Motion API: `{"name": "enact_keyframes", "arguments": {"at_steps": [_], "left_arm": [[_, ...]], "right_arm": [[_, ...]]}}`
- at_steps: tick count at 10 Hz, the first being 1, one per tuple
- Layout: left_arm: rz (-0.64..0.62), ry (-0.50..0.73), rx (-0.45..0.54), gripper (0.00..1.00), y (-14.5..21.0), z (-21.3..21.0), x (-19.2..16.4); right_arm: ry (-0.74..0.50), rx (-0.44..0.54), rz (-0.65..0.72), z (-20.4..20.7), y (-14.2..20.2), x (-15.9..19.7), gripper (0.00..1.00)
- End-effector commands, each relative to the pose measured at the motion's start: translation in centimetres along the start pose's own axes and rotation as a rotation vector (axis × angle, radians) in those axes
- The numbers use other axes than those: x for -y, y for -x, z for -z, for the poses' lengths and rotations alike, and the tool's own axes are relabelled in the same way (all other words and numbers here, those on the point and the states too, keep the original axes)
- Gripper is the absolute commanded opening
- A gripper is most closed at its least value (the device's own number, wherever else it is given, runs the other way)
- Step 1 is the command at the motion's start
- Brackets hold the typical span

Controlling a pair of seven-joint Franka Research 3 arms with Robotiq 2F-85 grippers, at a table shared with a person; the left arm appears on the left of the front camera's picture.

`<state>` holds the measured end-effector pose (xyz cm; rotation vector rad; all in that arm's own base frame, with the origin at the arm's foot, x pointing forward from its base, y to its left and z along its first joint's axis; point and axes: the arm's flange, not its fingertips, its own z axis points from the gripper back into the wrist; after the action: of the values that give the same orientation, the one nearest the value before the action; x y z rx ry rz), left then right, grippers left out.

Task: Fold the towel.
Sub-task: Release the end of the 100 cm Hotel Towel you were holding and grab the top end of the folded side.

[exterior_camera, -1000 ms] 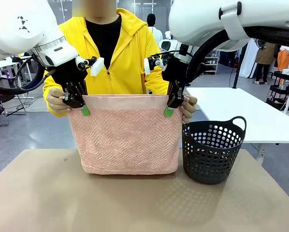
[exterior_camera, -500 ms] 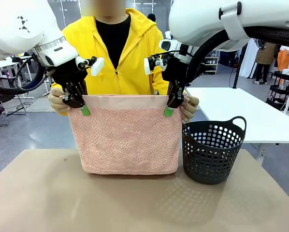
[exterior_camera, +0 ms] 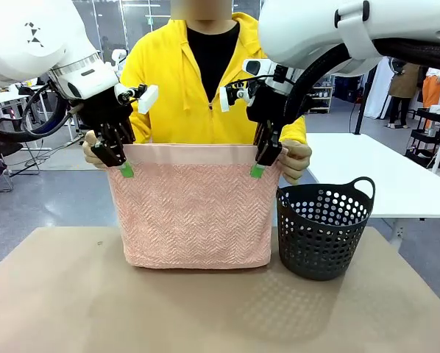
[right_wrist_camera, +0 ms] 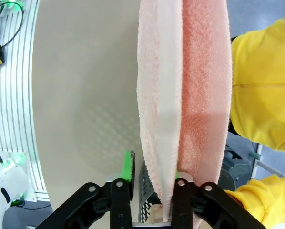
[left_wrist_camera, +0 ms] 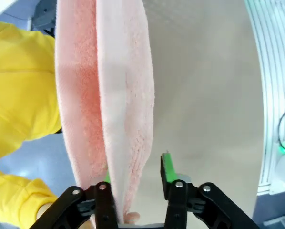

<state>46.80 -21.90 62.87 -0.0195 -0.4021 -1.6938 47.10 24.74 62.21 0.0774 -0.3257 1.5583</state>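
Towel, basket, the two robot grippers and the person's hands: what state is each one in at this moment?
Towel: doubled over, held upright, bottom at the table.
Left gripper: open, a finger on each side of the towel's near layer.
Right gripper: open, placed the same way.
Person's hands: gripping the towel's top corners.
Basket: upright, beside the towel.

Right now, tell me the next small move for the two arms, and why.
Probably raise both open jaws and move them outward toward the corners of the towel before closing again: each pair stands open astride its top edge near a corner, while the person's hands hold it up.
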Motion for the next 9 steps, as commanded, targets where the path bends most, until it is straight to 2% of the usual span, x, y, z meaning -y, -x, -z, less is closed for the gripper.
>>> {"name": "enact_keyframes", "arguments": {"at_steps": [1, 2, 3, 5, 9], "left_arm": [[0.021, -0.082, -0.052, 1.0, -0.6, -2.0, 0.9], [0.032, -0.122, -0.081, 1.0, -1.1, -3.1, 1.4], [0.037, -0.163, -0.104, 0.8, -1.6, -4.2, 1.9], [0.042, -0.228, -0.128, 1.0, -2.3, -5.8, 2.8], [0.07, -0.282, -0.144, 1.0, -3.0, -6.5, 2.3]], "right_arm": [[0.071, -0.019, -0.019, -1.7, 0.1, -0.8, 0.97], [0.119, -0.032, -0.035, -3.2, -0.1, -1.4, 0.68], [0.15, -0.045, -0.055, -4.4, -0.3, -2.1, 1.0], [0.212, -0.058, -0.098, -6.7, -0.9, -3.3, 1.0], [0.214, -0.098, -0.143, -7.7, -1.5, -3.2, 1.0]]}}
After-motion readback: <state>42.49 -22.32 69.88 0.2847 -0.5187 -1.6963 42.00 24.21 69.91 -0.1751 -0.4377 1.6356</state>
